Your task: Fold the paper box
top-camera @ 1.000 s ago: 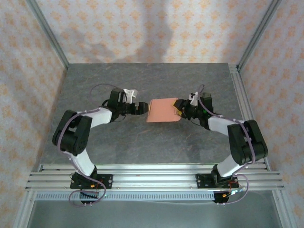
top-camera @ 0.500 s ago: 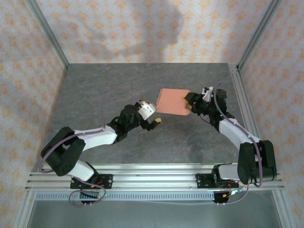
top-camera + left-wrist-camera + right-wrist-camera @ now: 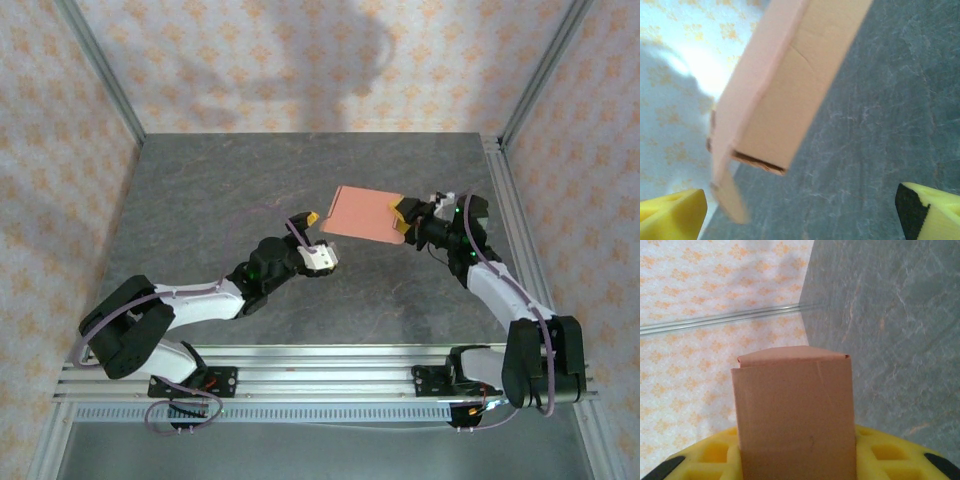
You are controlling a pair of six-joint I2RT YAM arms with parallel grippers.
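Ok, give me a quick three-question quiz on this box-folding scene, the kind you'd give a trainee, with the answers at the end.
1. True or false: both the left gripper and the right gripper grip the paper box.
2. In the top view, where does the right gripper hold the box? A: its right edge. B: its left edge. C: its far edge.
3. Fill in: the left gripper's jaws stand ____.
Key: 1 false, only the right gripper grips it; 2 A; 3 open.
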